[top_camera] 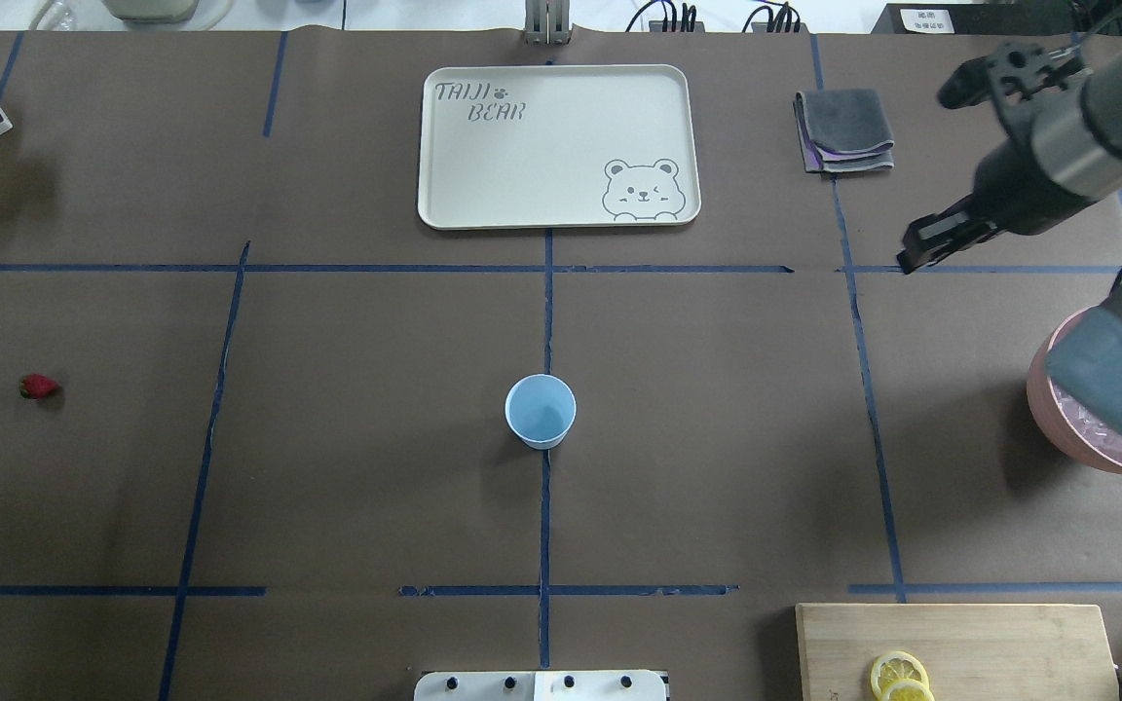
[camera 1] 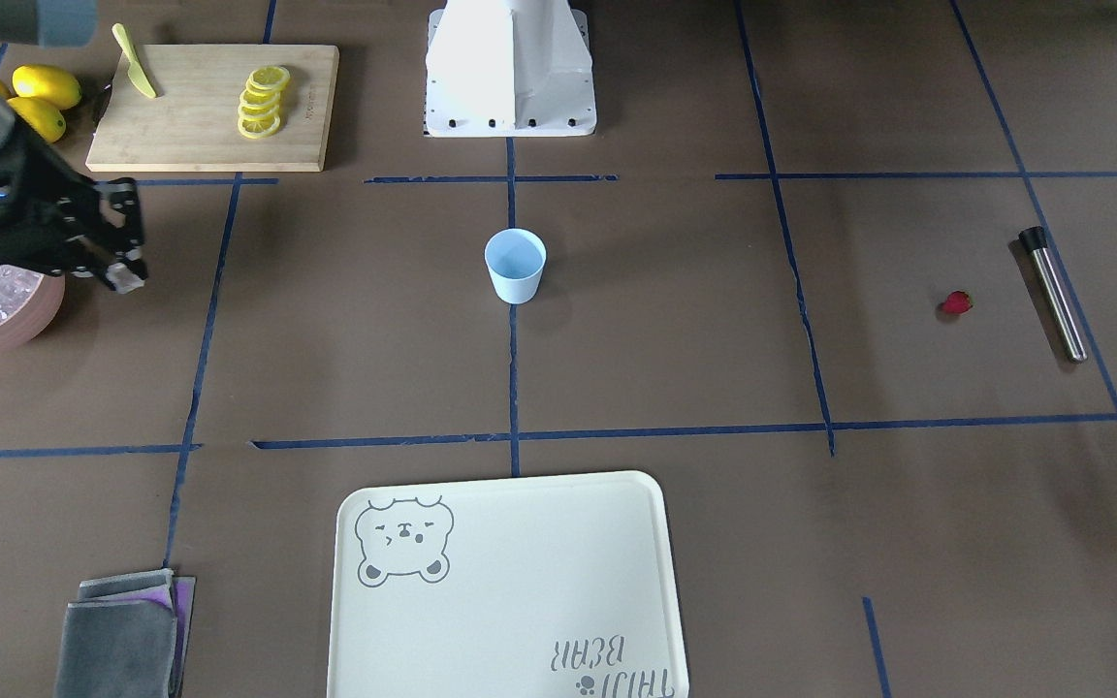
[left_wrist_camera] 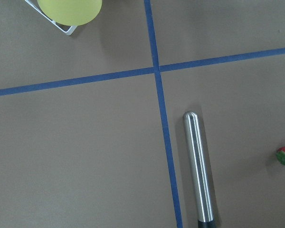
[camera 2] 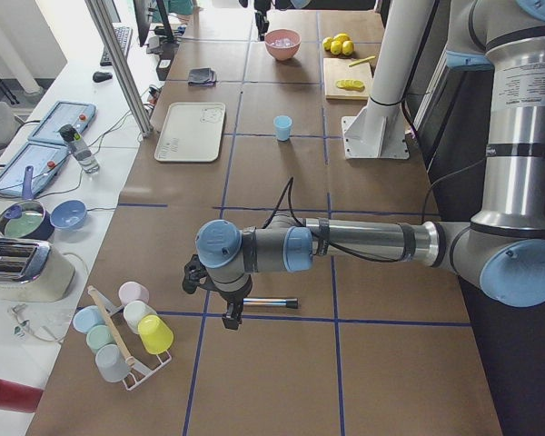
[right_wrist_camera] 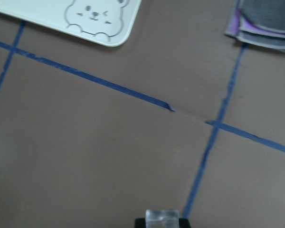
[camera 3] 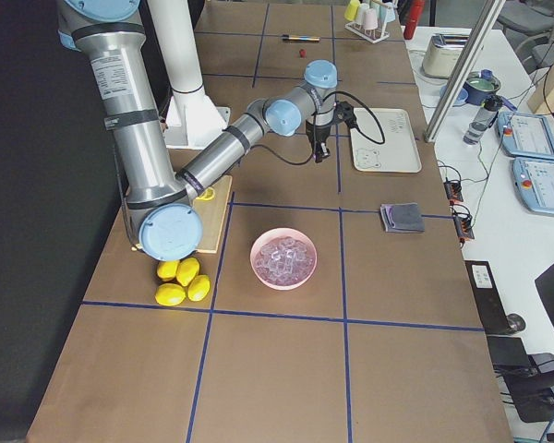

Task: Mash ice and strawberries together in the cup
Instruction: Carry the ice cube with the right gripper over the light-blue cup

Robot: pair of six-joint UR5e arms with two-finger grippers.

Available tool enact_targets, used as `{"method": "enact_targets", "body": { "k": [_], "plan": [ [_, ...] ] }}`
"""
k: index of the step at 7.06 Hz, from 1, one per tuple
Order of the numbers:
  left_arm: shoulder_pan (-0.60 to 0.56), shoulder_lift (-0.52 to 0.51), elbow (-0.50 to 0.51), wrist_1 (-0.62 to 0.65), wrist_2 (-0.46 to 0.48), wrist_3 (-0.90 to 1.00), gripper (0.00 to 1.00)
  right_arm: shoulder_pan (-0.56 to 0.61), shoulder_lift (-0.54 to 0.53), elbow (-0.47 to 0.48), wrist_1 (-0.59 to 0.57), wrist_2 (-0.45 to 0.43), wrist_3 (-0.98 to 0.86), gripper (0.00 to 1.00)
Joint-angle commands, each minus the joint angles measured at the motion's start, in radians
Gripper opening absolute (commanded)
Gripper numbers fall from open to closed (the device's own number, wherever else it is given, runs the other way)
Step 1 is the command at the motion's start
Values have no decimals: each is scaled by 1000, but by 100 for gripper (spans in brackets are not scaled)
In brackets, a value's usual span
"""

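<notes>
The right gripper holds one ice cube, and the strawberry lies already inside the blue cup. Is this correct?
No. The strawberry lies on the table beside the steel muddler, apart from the cup, which looks empty; the front-facing view shows it. The right gripper does hold an ice cube.

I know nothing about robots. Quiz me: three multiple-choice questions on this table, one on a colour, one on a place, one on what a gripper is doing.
1. The cup is: A pink; B light blue; C yellow.
2. The strawberry lies: A in the cup; B on the tray; C on the table near the metal rod.
3. The right gripper is: A open; B shut on an ice cube; C shut on a lemon slice.
Answers: B, pale blue wall; C, it rests on brown paper; B, a clear cube sits in its grip.
</notes>
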Motion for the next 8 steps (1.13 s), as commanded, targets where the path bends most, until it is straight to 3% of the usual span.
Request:
{"method": "enact_targets", "body": {
  "k": [1,3,5,8],
  "plan": [
    [1,-1,8,0,0,2,100,-269,151,-13,-2,-200,315,1],
    [1,-1,10,0,0,2,100,-391,264,-69,-47,-294,471,1],
    [1,-1,13,0,0,2,100,-463,357,-160,-71,-361,508,1],
    [1,-1,13,0,0,2,100,-483,463,-282,-71,-369,521,1]
  ]
}}
